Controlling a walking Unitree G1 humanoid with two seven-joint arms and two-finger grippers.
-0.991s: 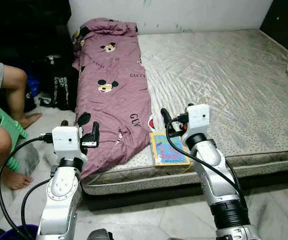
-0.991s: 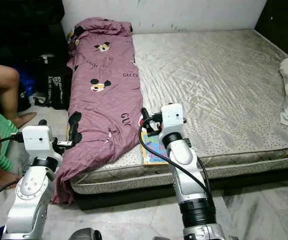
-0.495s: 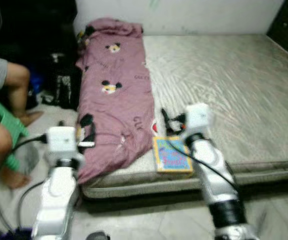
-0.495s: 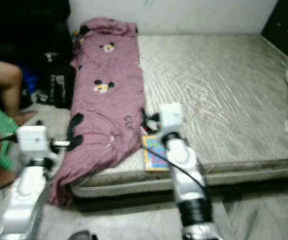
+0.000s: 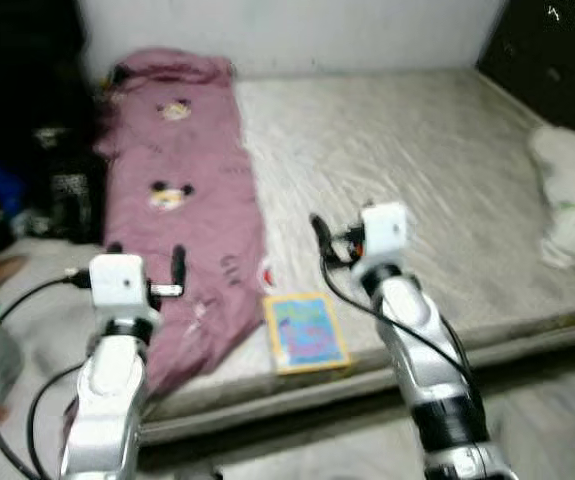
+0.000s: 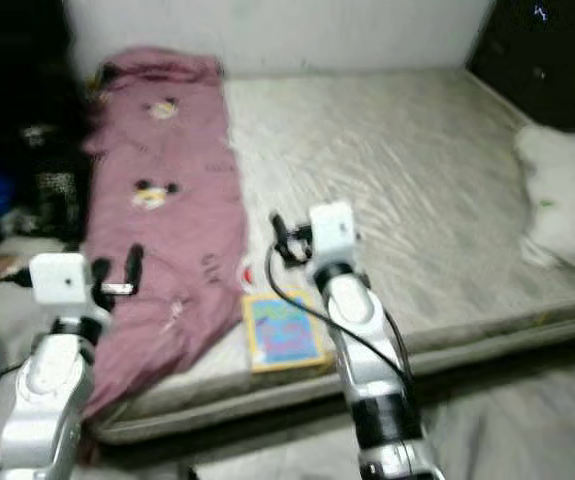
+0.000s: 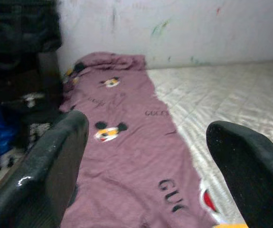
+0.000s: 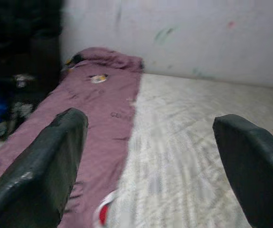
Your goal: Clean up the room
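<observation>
Head view: I see my left tool [image 5: 144, 268] beside the purple Mickey blanket [image 5: 177, 210]; a colourful book [image 5: 307, 331] lies on the mattress [image 5: 437, 160] just below my right tool [image 5: 319, 232].
Left wrist: fingers [image 7: 55, 156] apart, blanket ahead.
Right wrist: fingers [image 8: 41, 166] apart, holding nothing, mattress ahead.
</observation>
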